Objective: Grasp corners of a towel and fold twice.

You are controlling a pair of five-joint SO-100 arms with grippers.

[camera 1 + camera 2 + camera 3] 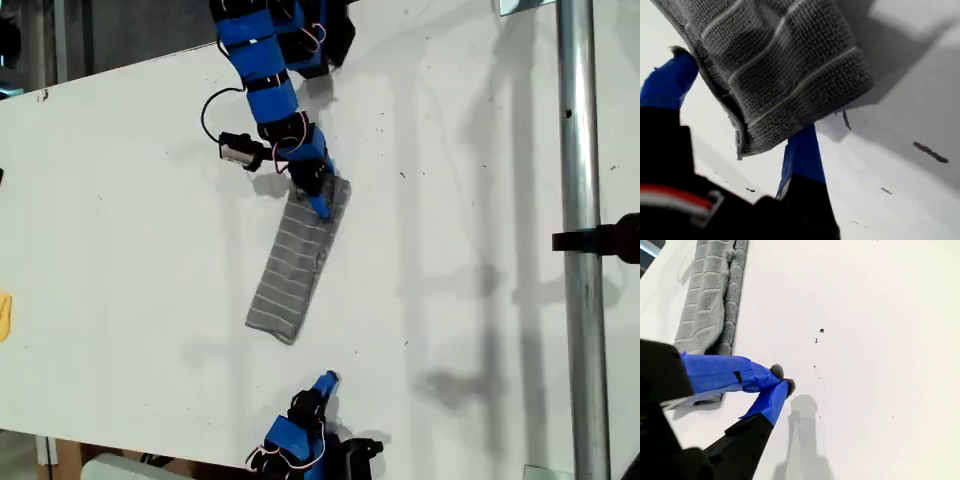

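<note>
Towel (775, 65) edge hiding one claw tip

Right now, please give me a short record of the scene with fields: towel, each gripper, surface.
towel: grey striped towel, folded into a narrow strip, lying at an angle on the table
first gripper: my first gripper, jaws apart around one end of the towel, at the end nearer the exterior view's top
second gripper: my second gripper, tips together, holding nothing, beside the towel's other end
surface: white table, a few small dark marks
other: metal pole at the exterior view's right
</note>
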